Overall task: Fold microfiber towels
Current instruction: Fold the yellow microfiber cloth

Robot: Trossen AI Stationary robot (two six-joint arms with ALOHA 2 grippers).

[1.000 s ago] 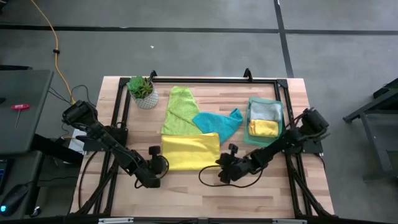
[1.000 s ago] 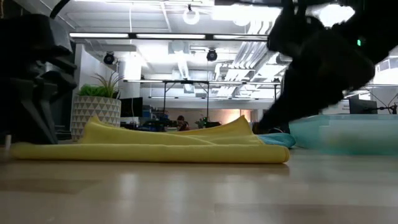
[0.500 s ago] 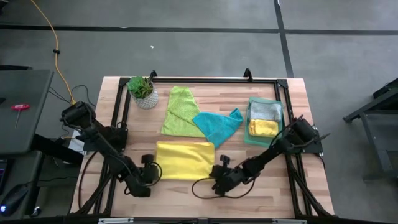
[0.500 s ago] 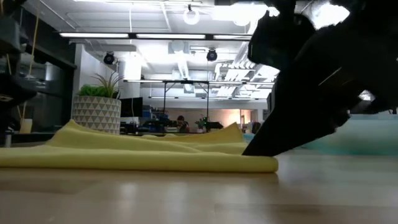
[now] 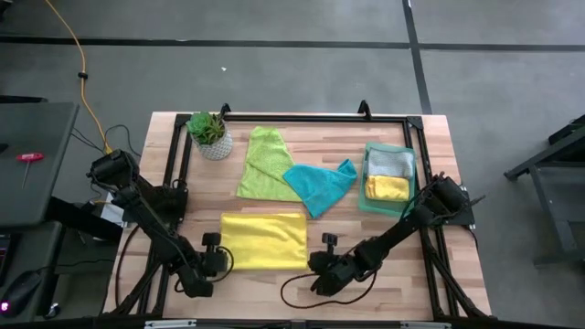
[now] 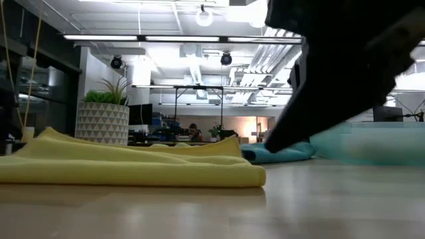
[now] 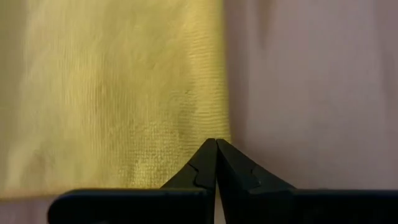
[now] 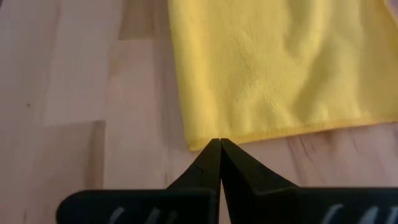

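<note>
Yellow cloth is what we are working on: the yellow towel (image 5: pixel 263 241) lies folded into a flat rectangle near the front edge of the desk (image 5: pixel 384 285), roughly midway along it. Our left pincer (image 5: pixel 217 260) sits at the towel's left front corner and our right pincer (image 5: pixel 320 263) at its right front corner. In both wrist views the fingers are pressed tight together with their tips right at the hem; whether any cloth is pinched between them we cannot tell, so we call them closed and no more.

Further back, the lime green towel (image 5: pixel 262 164) and the teal towel (image 5: pixel 319 183) lie loose and unfolded, overlapping at one corner. Near the right edge, a green tray (image 5: pixel 366 195) holds a grey towel (image 5: pixel 390 161) and a second, folded yellow towel (image 5: pixel 388 187). A potted plant (image 5: pixel 208 133) stands at the back left corner.

We judge the step in hand to be the folding of the yellow towel, probably with one fold already made and both pincers settled at the near corners. The next move, as we see it, calls for confirming a grip on both corners, lifting them together and carrying them evenly across so the edges meet squarely, or else freeing the cloth and moving it to the tray.
</note>
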